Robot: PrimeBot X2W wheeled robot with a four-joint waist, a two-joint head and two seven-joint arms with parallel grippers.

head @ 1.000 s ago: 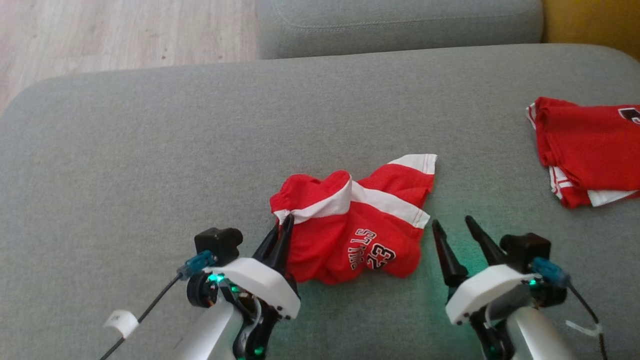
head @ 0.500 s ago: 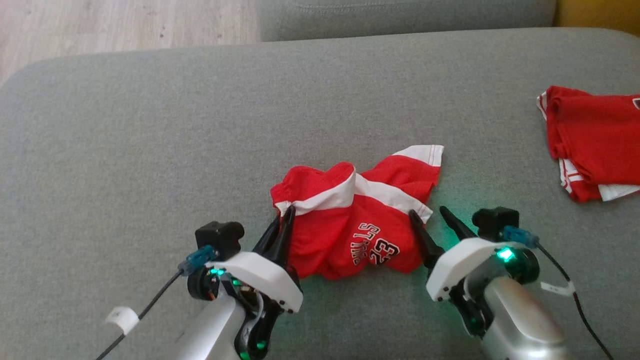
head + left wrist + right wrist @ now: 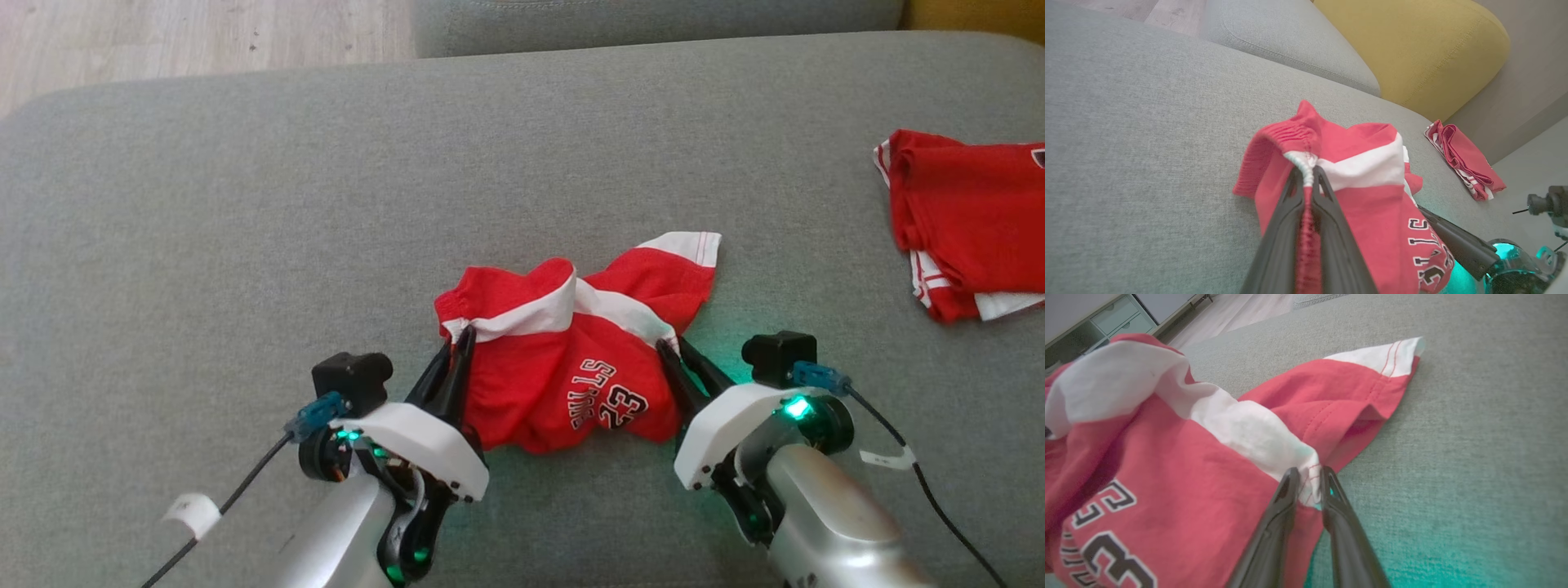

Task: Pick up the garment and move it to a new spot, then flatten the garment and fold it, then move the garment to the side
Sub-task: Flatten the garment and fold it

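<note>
On the grey cushion (image 3: 245,204), two end effectors pinch a crumpled garment (image 3: 571,359) from either side.

Near the cushion's front edge the red-and-white garment lies bunched in a low heap, its printed lettering and the number 23 facing up and one white-hemmed corner spread flat toward the back right. The left end effector (image 3: 459,341) has its fingers pressed narrow together on the ribbed waistband at the heap's left edge; the left wrist view shows cloth clamped between them. The right end effector (image 3: 671,346) is drawn in narrow on a white hem corner at the heap's right edge, with fabric between its tips in the right wrist view. A second red garment (image 3: 971,212) lies folded well apart on the right.
</note>
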